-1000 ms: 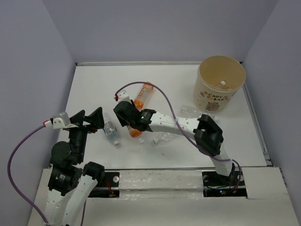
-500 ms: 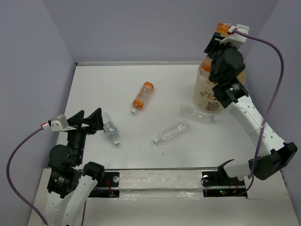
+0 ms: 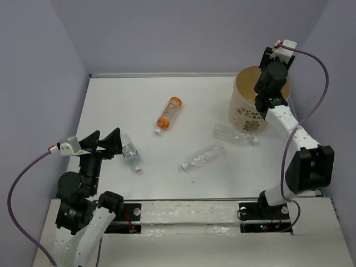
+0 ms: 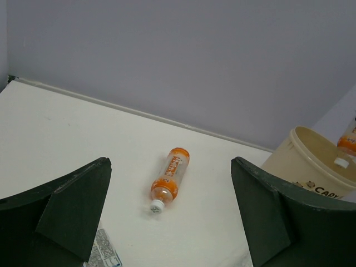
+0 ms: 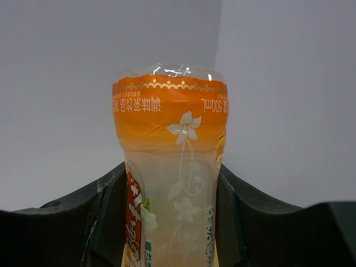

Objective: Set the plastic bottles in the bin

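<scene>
One orange-labelled bottle (image 5: 169, 122) sits clamped in the right gripper (image 5: 170, 183) over the bin (image 3: 247, 114); the left gripper (image 3: 104, 137) gapes wide.

Tan CAPY BARA bin (image 3: 248, 115) upright at the table's far right, capped bottle (image 4: 339, 162) inside. Orange-labelled bottle (image 3: 168, 113) lying mid-table. Clear bottle (image 3: 202, 156) on its side; second clear bottle (image 3: 234, 134) near the bin. Left bottle (image 3: 130, 153), seemingly clear. Raised orange bottle (image 5: 169, 167) aloft over the bin.

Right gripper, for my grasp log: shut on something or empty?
Shut on the orange-labelled bottle: in the right wrist view, fingers of the right gripper touch both its sides.
</scene>
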You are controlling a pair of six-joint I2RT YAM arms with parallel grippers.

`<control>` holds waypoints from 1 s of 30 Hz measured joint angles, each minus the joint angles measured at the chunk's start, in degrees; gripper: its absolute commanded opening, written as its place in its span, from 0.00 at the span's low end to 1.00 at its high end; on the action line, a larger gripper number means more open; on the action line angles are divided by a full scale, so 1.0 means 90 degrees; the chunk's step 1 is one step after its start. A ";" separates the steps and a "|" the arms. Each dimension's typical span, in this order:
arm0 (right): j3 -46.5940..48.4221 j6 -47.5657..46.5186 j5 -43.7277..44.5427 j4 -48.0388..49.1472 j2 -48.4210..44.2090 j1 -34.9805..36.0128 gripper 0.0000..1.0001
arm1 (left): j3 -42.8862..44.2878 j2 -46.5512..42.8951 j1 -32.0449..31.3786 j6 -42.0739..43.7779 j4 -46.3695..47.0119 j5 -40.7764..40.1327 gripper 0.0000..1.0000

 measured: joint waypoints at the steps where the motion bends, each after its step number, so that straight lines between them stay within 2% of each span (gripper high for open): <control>1: -0.0211 -0.0061 -0.0024 0.0165 0.0080 -0.0051 0.56 | 0.0000 0.0000 -0.0002 0.0000 0.0002 0.0002 0.99; 4: -0.0619 -0.0097 -0.0100 0.0522 0.0279 -0.0124 0.87 | 0.0000 0.0000 -0.0002 0.0002 0.0000 0.0000 0.99; 6: -0.0913 -0.0029 -0.0206 0.0571 0.0306 -0.0134 0.98 | 0.0000 0.0000 -0.0002 0.0002 0.0000 0.0002 0.99; 10: -0.0974 0.0427 -0.0695 0.0148 0.0029 -0.0158 0.98 | 0.0000 0.0000 -0.0002 0.0000 0.0002 0.0017 0.99; 15: -0.0799 0.1132 -0.1287 -0.0398 -0.0896 0.0187 0.91 | 0.0000 0.0002 -0.0002 0.0000 0.0010 0.0022 0.99; 18: -0.0634 0.1603 -0.1758 -0.0639 -0.1438 0.0874 0.89 | 0.0000 0.0007 -0.0002 0.0000 0.0029 0.0019 0.99; 21: -0.0622 0.2045 -0.2161 -0.0758 -0.1617 0.1938 0.89 | 0.0000 0.0022 0.0010 -0.0002 0.0032 -0.0058 0.99; 25: -0.0583 0.2484 -0.2606 -0.0976 -0.0860 0.3492 0.91 | 0.0000 0.0051 0.0017 -0.0112 -0.0051 -0.0576 0.99; 30: 0.0372 0.2795 -0.3028 -0.1970 0.1576 0.5005 0.93 | 0.0000 0.0085 0.0058 -0.0262 -0.0177 -0.1343 0.99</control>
